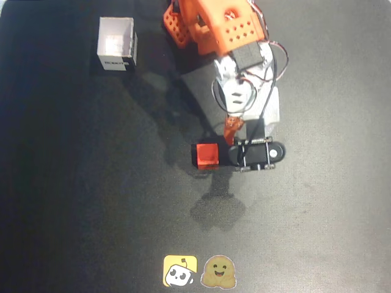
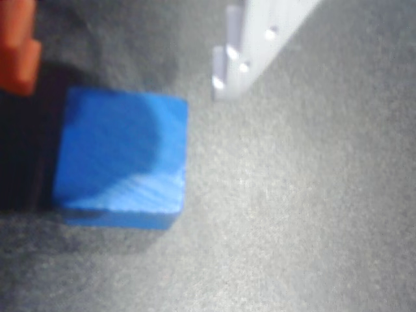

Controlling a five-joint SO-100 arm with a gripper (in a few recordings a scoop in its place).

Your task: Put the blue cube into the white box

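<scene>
In the wrist view the blue cube [image 2: 120, 156] lies on the dark table, close below my gripper [image 2: 123, 58]. The orange finger [image 2: 16, 45] is at the upper left of the cube and the white finger [image 2: 250, 45] at its upper right, with a wide gap between them and neither touching it. The gripper is open. In the overhead view the gripper [image 1: 235, 131] points down over the table's middle, and the arm hides the blue cube. The white box [image 1: 116, 43] stands open-topped at the far upper left, well away from the gripper.
A red cube [image 1: 208, 154] sits just left of the gripper and the black camera mount [image 1: 256, 155]. Two stickers, yellow [image 1: 179, 270] and brown [image 1: 219, 271], lie at the table's near edge. The orange arm base [image 1: 214, 24] is at the top centre.
</scene>
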